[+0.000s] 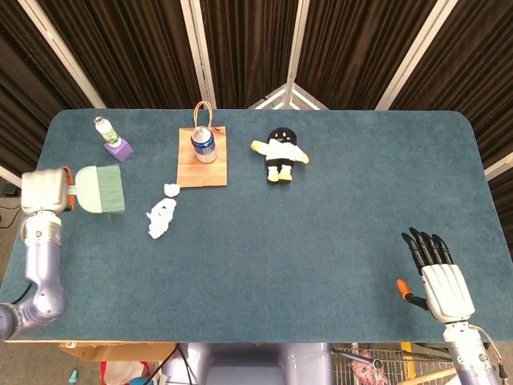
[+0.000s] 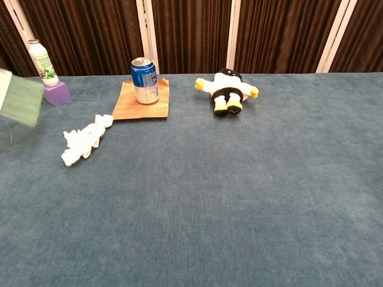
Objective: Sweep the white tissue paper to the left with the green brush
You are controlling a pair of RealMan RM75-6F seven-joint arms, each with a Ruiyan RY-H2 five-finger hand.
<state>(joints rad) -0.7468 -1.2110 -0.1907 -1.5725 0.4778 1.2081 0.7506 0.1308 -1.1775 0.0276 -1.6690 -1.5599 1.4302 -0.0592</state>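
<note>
Left hand (image 1: 46, 192) sits at the far left edge of the table (image 1: 337, 200), fingers wrapped round the short handle of the green brush (image 1: 101, 189), bristle end pointing right toward the middle. In the chest view only the bristle block shows at the left border, tilted and clear of the cloth, so the brush looks lifted, not on the surface. White tissue paper (image 1: 162, 215) lies as a loose strung-out clump right of the brush, apart from it, just off the lower left corner of the brown paper bag (image 1: 201, 160) with the blue can (image 1: 203, 143) on it. One small bit of tissue sits closest to the bag corner, the bigger wad below it. Right hand (image 1: 443, 281) is low right, well away, palm flat, fingers straight and spread, holding nothing. My read: the tissue is only partway left, another stroke is probably needed. To do it well, carry the brush over and past the tissue, set the bristles down on the right side of the whole clump including the small bit by the bag, then drag left with bristles pressed flat to the cloth. Keep the stroke wide enough to catch both pieces, since the clump is stretched diagonally. Risk: clipping the bag edge or can on the way in. The purple block with the bottle (image 1: 113, 140) and the plush toy (image 1: 280, 154) are out of the sweep path.
</note>
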